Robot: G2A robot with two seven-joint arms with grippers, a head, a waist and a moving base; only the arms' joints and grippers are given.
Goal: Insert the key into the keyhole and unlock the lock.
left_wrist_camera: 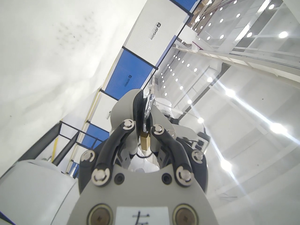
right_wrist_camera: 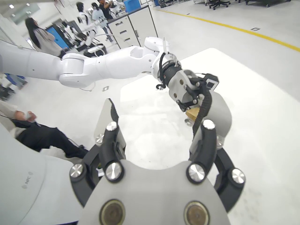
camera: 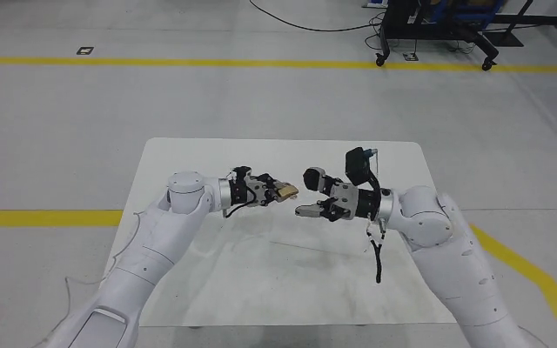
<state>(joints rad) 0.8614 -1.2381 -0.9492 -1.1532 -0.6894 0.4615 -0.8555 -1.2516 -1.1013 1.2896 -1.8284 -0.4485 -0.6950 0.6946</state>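
Note:
A brass padlock (camera: 286, 190) with a silver shackle (left_wrist_camera: 149, 105) hangs above the middle of the white table (camera: 261, 278). My left gripper (camera: 275, 190) is shut on it, and in the left wrist view the brass body (left_wrist_camera: 145, 141) sits between the fingers while the shackle shows beyond it. My right gripper (camera: 308, 195) faces the lock from a short distance, open, with nothing between its fingers (right_wrist_camera: 110, 115). In the right wrist view the left gripper (right_wrist_camera: 189, 94) and the brass padlock (right_wrist_camera: 193, 113) lie just beyond the open right gripper (right_wrist_camera: 164, 113).
Both grippers are held over the table's far half, well inside its edges. On the floor beyond the table runs a yellow line (camera: 174, 61), and a black wheeled stand (camera: 435, 35) is at the back right.

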